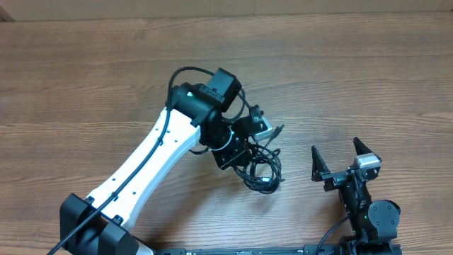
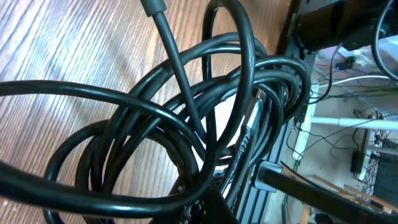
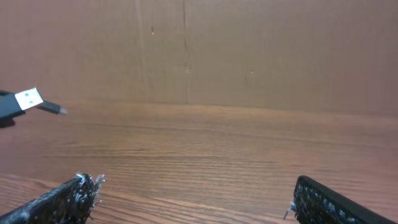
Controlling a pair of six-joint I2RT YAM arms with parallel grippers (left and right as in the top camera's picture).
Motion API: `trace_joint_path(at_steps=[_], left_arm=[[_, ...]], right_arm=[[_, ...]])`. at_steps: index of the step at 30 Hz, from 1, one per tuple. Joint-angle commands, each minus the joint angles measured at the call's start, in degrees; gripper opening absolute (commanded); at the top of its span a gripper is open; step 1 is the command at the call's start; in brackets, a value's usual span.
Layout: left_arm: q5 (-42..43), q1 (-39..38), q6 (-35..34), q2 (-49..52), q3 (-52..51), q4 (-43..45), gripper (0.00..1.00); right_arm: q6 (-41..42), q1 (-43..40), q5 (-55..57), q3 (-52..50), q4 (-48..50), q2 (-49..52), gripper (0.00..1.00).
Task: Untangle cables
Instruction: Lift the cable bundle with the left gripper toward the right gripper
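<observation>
L gripper (image 1: 239, 157) closed, looks clamped on the black cable tangle (image 1: 263, 170) mid-table. Loops spill at its 4 o'clock, long axis approx 12–6. USB plug end (image 1: 277, 130) pokes out twd 2 o'clock. R gripper (image 1: 345, 160) has jaws wide apart, empty; tangle near at its 9 o'clock, not touching. Bare wooden table (image 1: 85, 78) gives room at 12 & 3.

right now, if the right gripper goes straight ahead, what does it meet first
Way looks free: bare table ahead of the right gripper, then probably the brown back panel. Cable plug lies off left.
</observation>
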Motion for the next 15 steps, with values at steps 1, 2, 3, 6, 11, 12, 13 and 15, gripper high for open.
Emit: trace_joint_path(at_steps=[1, 2, 3, 6, 11, 12, 13, 15], left_arm=[[2.9, -0.9, -0.6, -1.4, 1.6, 0.7, 0.04], [2.9, -0.8, -0.6, -1.4, 1.6, 0.9, 0.04], [2.9, -0.8, -0.6, -1.4, 1.6, 0.9, 0.04], [2.9, -0.8, -0.6, -1.4, 1.6, 0.9, 0.04], [2.9, -0.8, -0.6, -1.4, 1.6, 0.9, 0.04], [3.0, -0.8, -0.6, -1.4, 1.6, 1.1, 0.04], [3.0, -0.8, -0.6, -1.4, 1.6, 1.2, 0.04], [3.6, -0.8, -0.6, -1.4, 1.6, 1.9, 0.04]], right_arm=[[12.0, -0.2, -0.4, -0.6, 0.2, -0.6, 1.00], [15.9, -0.2, -0.4, -0.6, 0.2, -0.6, 1.00], [19.0, -0.2, -0.5, -0.6, 0.2, -0.6, 1.00], [21.6, -0.2, -5.1, 0.2, -0.2, -0.6, 1.00], [20.1, -0.2, -8.0, 5.9, -5.5, -0.5, 1.00], [18.8, -0.2, -7.9, 7.8, -7.6, -0.5, 1.00], [17.4, -0.2, -7.9, 9.5, -9.4, -0.5, 1.00], [14.9, -0.2, -7.9, 13.6, -13.1, 0.0, 1.00]])
